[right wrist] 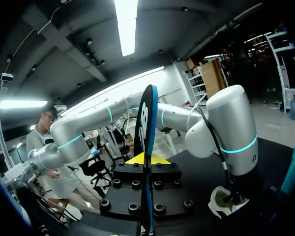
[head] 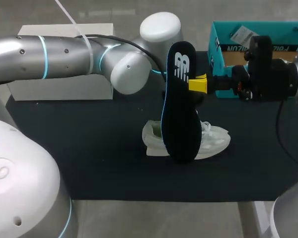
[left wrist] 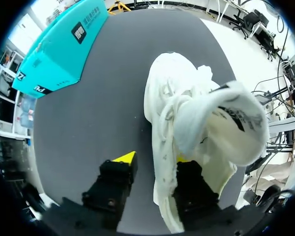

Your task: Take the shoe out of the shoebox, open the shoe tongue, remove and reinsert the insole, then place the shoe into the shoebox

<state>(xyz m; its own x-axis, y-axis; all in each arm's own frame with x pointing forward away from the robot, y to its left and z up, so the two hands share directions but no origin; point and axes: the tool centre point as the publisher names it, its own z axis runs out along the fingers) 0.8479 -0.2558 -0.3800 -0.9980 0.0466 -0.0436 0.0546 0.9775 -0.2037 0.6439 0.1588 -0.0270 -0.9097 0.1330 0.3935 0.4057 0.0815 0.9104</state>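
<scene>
Item: shoe, white, lying on the dark mat that covers the counter, its upper spread loose and open as the left wrist view shows it. Item: insole, black, out of the shoe and held upright well above it, lower end clear of the shoe's opening. Item: right tool, coming in from the shoe's right and above it, closed on the insole's edge, with both fingers pinching the thin sole between them in its own wrist view. Item: left tool, down at the shoe, fingers parted; one finger lies against the shoe's wall, while the other stands just beside the shoe over bare mat, so nothing is gripped. Item: shoebox, teal, behind and to the right of the shoe, well apart from it. Item: white box, behind and to the left of the shoe. Step in hand, by judgement: insole removed, reinsertion pending. Next move calls for tipping the insole's lower end into the shoe's opening and sliding it forward, with the left tool steadying the shoe so that it does not skid or fold.
</scene>
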